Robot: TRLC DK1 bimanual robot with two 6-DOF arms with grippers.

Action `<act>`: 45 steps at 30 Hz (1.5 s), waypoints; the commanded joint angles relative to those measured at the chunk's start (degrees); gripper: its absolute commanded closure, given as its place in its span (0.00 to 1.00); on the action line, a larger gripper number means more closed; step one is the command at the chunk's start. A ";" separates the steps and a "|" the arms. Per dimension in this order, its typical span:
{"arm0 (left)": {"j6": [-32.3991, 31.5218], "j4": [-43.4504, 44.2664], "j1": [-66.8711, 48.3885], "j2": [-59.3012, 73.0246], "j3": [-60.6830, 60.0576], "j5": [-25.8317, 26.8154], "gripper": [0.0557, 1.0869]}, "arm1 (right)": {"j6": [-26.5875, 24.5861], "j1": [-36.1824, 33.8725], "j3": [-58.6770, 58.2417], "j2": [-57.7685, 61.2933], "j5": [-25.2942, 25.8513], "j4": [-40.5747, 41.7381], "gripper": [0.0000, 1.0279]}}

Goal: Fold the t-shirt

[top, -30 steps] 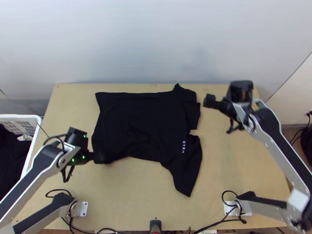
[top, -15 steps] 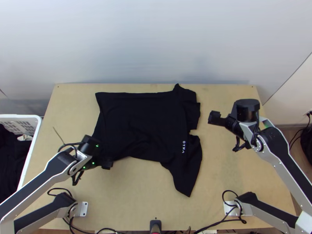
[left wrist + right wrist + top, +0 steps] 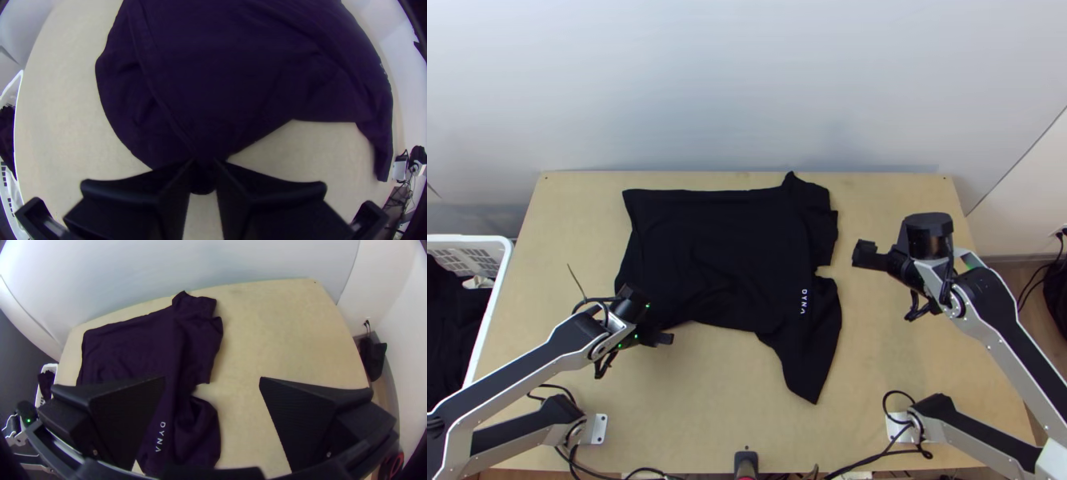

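At lower left, the left gripper [image 3: 664,339] pinches the black t-shirt [image 3: 723,248]; at right, the right gripper [image 3: 860,254] gapes wide.

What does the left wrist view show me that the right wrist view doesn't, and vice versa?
Particular to the left wrist view: the left gripper pinching an edge of the t-shirt between its fingers.
Particular to the right wrist view: the right gripper with its fingers wide apart, and the notch in the t-shirt's side.
In both: the t-shirt lying on the table, and part of the white basket.
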 commanded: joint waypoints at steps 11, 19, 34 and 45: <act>8.16 2.07 23.08 -1.88 5.45 0.83 0.96 | 1.64 10.86 -1.70 -1.98 -11.81 -9.84 0.10; 9.04 2.59 29.85 -0.21 8.09 1.18 0.96 | 1.73 19.74 -3.81 -0.75 -18.58 -13.18 0.10; 8.43 4.70 33.01 8.23 13.10 2.59 0.96 | -1.70 34.33 -8.38 6.63 -17.35 -7.20 0.10; 5.88 10.42 34.77 24.13 26.72 2.59 0.96 | -1.87 32.83 -7.77 7.69 -17.26 -6.68 0.10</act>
